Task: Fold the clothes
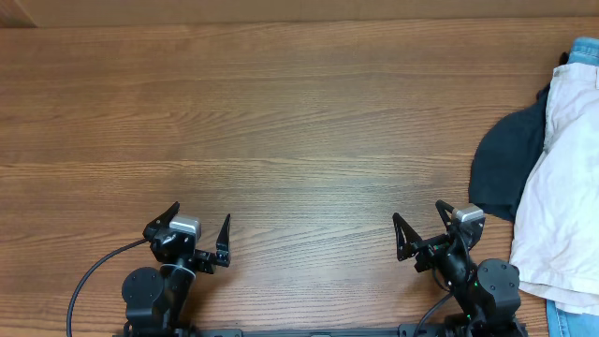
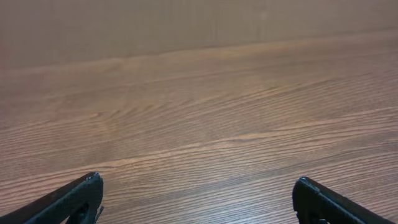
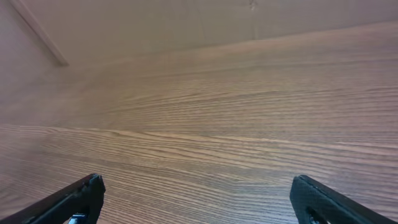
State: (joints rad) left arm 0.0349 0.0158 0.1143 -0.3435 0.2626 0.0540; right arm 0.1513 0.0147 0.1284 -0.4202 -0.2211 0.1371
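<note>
Resting with both your claws spread wide
Crumpled cream cotton shorts (image 1: 562,187) lie beside your right gripper (image 1: 416,212), well apart from your left gripper (image 1: 200,213).

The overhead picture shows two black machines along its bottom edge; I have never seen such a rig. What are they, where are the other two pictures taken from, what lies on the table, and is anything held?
They are two robot arms, each ending in a two-fingered claw. The overhead camera looks straight down on the wooden table. The other two pictures come from cameras on the wrists; the dark tips in their lower corners are that claw's own fingers. The left claw and right claw both stand open and hold nothing. At the table's right edge lie crumpled cream shorts, a dark navy garment beside them, and blue denim peeking out behind.
</note>
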